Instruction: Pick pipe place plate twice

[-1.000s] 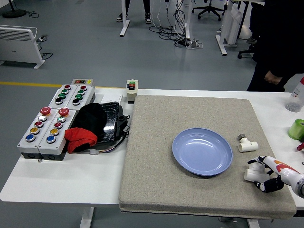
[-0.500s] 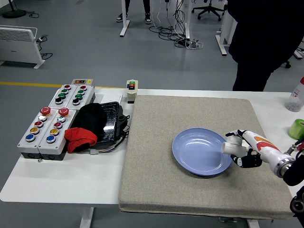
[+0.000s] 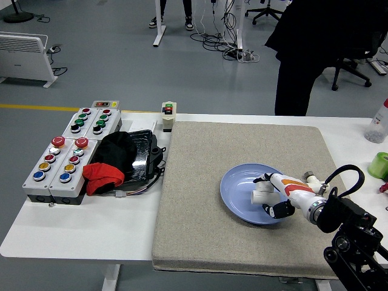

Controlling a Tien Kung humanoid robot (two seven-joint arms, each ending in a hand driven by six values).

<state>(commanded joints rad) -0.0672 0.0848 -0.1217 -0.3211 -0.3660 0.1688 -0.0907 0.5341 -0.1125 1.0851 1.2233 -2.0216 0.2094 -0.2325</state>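
A blue plate (image 3: pixel 242 185) lies on the grey mat (image 3: pixel 200 230) right of centre. My right hand (image 3: pixel 270 195) reaches in from the lower right and is over the plate, fingers opened around a white pipe fitting (image 3: pixel 260 196), letting it go on the plate's inside. A second white pipe fitting (image 3: pixel 311 179) lies on the mat just right of the plate, partly hidden behind my forearm. My left arm is not in view.
Two grey button boxes (image 3: pixel 60 159) and a black tray with a red cloth (image 3: pixel 102 175) sit at the left. A small switch box (image 3: pixel 168 115) stands at the mat's far edge. A person in black (image 3: pixel 315 42) stands at the far side. A green roll (image 3: pixel 379 164) and a bottle (image 3: pixel 377 124) are at the right edge.
My right hand has carried the white pipe fitting leftward, from the mat right of the plate to over the plate's middle. The person at the far side has moved left.
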